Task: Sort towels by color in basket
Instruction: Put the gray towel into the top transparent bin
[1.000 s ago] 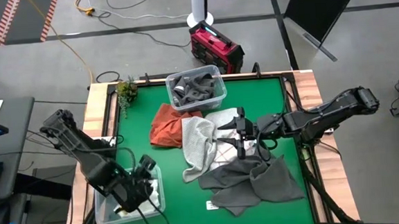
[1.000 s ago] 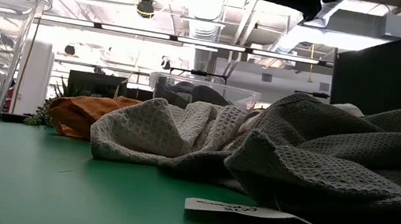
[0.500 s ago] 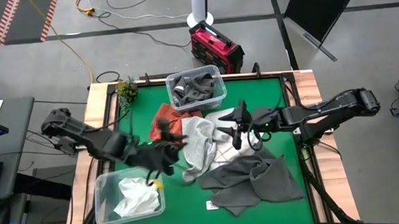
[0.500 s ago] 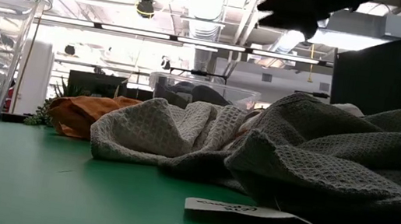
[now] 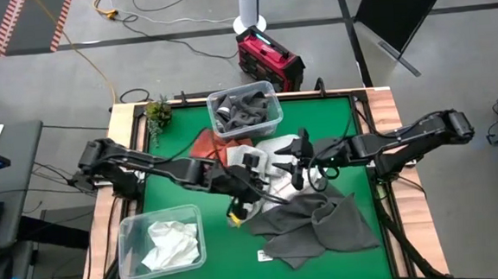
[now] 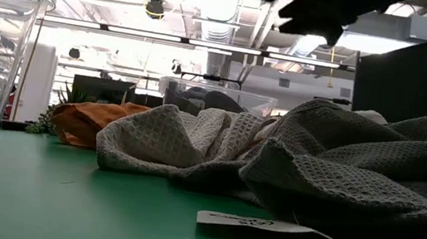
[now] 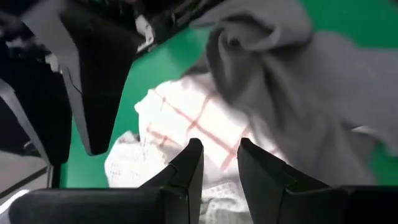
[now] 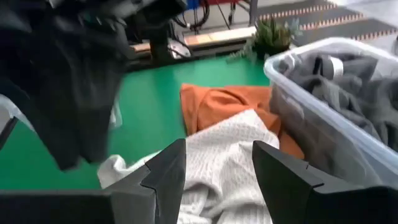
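Waffle-weave cloths lay heaped mid-table on green felt: light grey towel (image 5: 245,185) rumpled, dark grey towels (image 5: 319,226) in thick folds nearer the front edge, rust towel (image 5: 205,152) rumpled by the far clear bin (image 5: 245,110), w/ more dark grey inside. Red-grid towel (image 7: 199,127) mostly buried. White towel (image 5: 170,244) crumpled in front-left bin (image 5: 160,243). Left gripper (image 7: 215,152) hovered over the grid towel, fingers slightly apart, empty. Right gripper (image 8: 217,158) spread wide over the pile, empty. Low view: arms cut off at top.
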`<state>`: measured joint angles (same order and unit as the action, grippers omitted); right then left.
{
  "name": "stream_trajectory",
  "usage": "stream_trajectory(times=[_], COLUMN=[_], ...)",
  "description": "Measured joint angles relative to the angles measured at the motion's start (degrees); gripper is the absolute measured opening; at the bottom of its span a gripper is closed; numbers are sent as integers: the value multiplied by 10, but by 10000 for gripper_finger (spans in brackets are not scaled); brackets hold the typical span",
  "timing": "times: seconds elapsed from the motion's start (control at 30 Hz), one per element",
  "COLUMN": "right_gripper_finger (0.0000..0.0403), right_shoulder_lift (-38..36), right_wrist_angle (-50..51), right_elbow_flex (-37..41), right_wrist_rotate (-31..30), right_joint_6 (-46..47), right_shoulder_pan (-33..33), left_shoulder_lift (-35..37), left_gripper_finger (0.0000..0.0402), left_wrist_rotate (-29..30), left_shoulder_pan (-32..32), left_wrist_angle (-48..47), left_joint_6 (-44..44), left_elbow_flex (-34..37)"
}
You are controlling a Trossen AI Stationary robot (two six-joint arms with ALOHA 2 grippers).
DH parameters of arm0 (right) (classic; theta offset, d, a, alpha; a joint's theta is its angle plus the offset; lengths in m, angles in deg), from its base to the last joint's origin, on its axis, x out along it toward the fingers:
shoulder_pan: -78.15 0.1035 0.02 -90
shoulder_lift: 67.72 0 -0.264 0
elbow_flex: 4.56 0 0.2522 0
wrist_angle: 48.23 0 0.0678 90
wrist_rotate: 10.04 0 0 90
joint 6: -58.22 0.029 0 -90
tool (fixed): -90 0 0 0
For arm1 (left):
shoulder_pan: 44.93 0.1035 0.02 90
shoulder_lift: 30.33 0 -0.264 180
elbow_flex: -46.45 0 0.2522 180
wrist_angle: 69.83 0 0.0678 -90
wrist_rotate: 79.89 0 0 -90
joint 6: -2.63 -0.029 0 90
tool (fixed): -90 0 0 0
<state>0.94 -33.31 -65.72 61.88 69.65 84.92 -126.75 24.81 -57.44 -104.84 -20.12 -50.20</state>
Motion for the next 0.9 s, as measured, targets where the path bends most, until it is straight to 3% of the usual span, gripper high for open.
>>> stream_trajectory(times=[0.17,0.4,0.57,0.9], right_gripper_finger=[214,214,208,204], right_shoulder_lift=[0,-1,-1,0], right_wrist_angle=[9,19,65,177], right_elbow_flex=[0,0,0,-1], right_wrist_rotate=[0,-6,-78,-85], right_joint_6=[3,17,51,136], right_shoulder_pan=[-6,-2,12,41], left_shoulder_lift=[-8,53,139,336], left_gripper_finger=[90,74,67,66], left_wrist_rotate=[6,13,14,21], left_shoulder_pan=[-6,-7,5,10], left_wrist_angle=[64,189,213,206], left_joint_6=[-34,-79,-68,-49], left_elbow_flex=[9,87,175,329])
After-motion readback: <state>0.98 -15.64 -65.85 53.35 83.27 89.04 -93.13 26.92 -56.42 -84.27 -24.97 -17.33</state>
